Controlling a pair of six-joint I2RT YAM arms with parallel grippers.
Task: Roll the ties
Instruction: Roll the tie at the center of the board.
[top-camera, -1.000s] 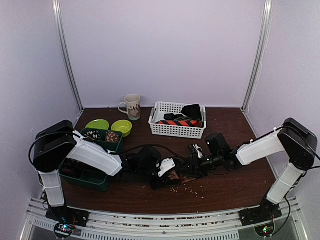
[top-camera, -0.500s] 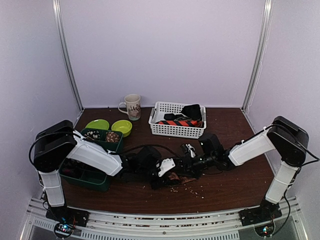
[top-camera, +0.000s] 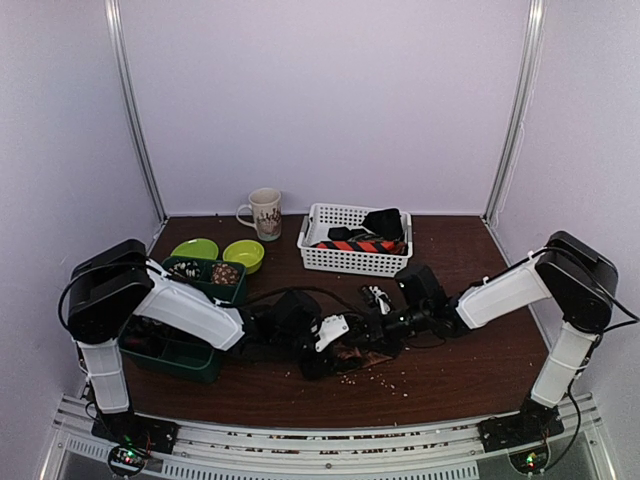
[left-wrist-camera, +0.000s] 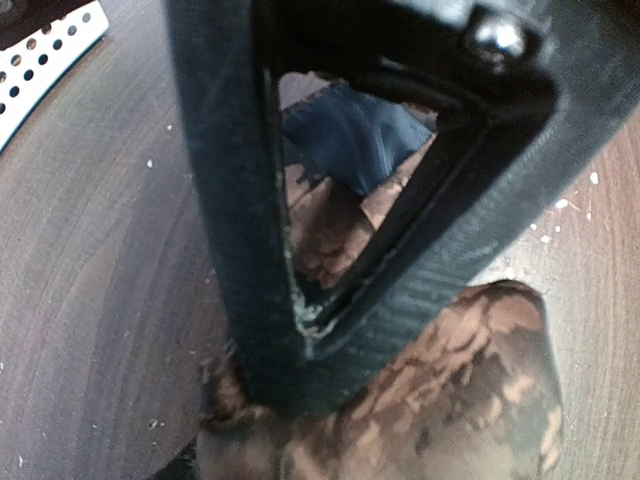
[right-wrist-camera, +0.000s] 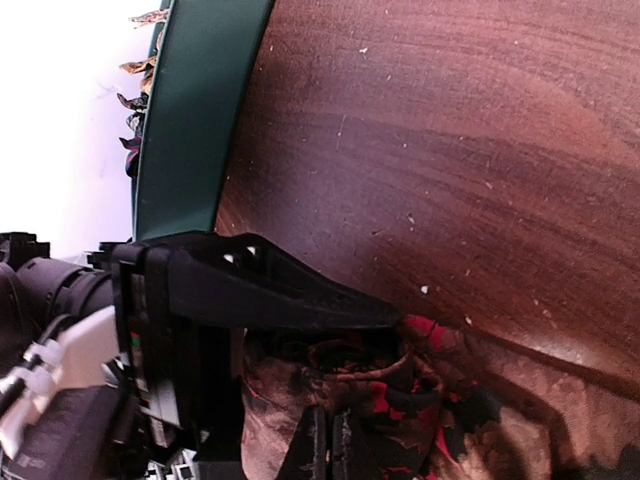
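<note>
- Brown patterned tie (top-camera: 352, 354) lies mid-table toward the near edge, between the two grippers. The top view shows only a small bunched patch; the rest is under the arms.
- Left gripper (top-camera: 328, 348): its wrist view is filled by one dark finger (left-wrist-camera: 300, 250), a triangular frame with a woven-carbon look, tip pressed onto the tie. The second finger is out of frame, so I can't tell the jaw gap or whether it has a grip.
- Right gripper (top-camera: 380, 328) meets the tie from the right. Black parts crowd its wrist view, so the jaw gap is unreadable and a hold is unconfirmed.
- Tie axis: the visible strip runs roughly left-right, parallel to the near edge. Both ends are hidden and the fabric is crumpled.
- Fabric: soft, slight sheen, mottled brown-tan. The right wrist view also shows red and black in the pattern.
- Blurred blue patch (left-wrist-camera: 350, 135) seen through the finger frame, unidentifiable.
- Table (top-camera: 470, 370): dark wood grain, with pale crumbs (top-camera: 395, 378) by the tie.
- White perforated basket (top-camera: 330, 262) at the far edge, centre, holds a striped tie (top-camera: 362, 244) and a black tie (top-camera: 385, 222), both partly behind the rim.
- Green bin (right-wrist-camera: 200, 110): only its edge is in the right wrist view's frame.
</note>
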